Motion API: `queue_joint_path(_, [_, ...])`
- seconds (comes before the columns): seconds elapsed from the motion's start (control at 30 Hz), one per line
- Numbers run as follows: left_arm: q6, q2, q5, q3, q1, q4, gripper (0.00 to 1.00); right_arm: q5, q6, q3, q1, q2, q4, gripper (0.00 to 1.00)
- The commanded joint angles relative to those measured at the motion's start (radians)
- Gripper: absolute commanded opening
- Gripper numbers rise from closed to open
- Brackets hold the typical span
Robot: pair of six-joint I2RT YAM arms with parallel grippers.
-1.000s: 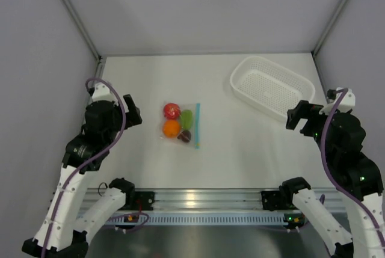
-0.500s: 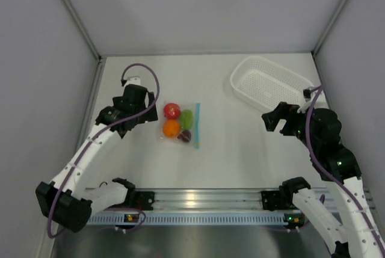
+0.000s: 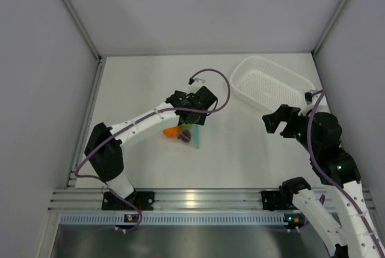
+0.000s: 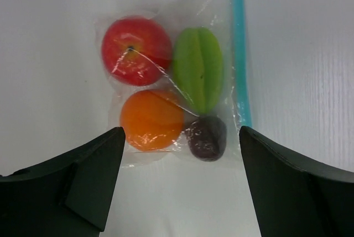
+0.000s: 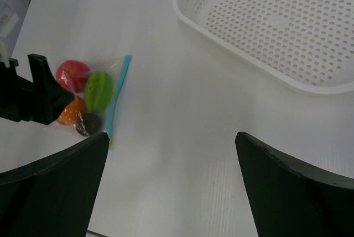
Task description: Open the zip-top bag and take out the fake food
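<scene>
The zip-top bag (image 4: 166, 82) lies flat on the white table, its teal zip strip (image 4: 240, 54) along its right edge, shut. Inside are the fake food pieces: a red ball (image 4: 135, 51), a lime-green oval (image 4: 199, 68), an orange ball (image 4: 152, 120) and a maroon piece (image 4: 206, 137). My left gripper (image 4: 181, 137) is open, hanging well above the bag with one finger on each side. From above, the left gripper (image 3: 187, 122) hides the far part of the bag (image 3: 180, 133). My right gripper (image 5: 171, 137) is open and empty, well to the right of the bag (image 5: 91, 101).
A white perforated basket (image 3: 236, 80) stands at the back right, empty; it also shows in the right wrist view (image 5: 276, 27). The right gripper (image 3: 278, 121) hovers just in front of it. Grey walls close off the left, right and back sides.
My left arm has swung from the left side of the table rightward and now hangs over the bag. The right arm came in leftward a little, then held still.
</scene>
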State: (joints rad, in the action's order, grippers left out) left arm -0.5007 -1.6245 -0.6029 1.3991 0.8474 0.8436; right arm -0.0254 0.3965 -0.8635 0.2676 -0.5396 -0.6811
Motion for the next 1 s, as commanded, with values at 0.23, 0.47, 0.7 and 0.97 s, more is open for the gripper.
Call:
queue_joint_path(0.23, [-0.059,-0.29,-0.106,0.184,0.162,0.054,0.66,0.019,-0.021,-0.017,0.008,0.062,-0.02,0.99])
queue_joint_path(0.47, [-0.076,-0.4,-0.147,0.19,0.171,0.052,0.55,0.019,-0.025,-0.017,0.008,0.076,-0.034,0.99])
queue_joint_path(0.7, [-0.091,-0.475,-0.179,0.189,0.171,0.051,0.49,-0.007,-0.022,-0.008,0.007,0.064,-0.018,0.99])
queue_joint_path(0.97, [-0.11,-0.529,-0.207,0.192,0.163,0.051,0.41,-0.016,-0.03,-0.009,0.007,0.063,-0.02,0.99])
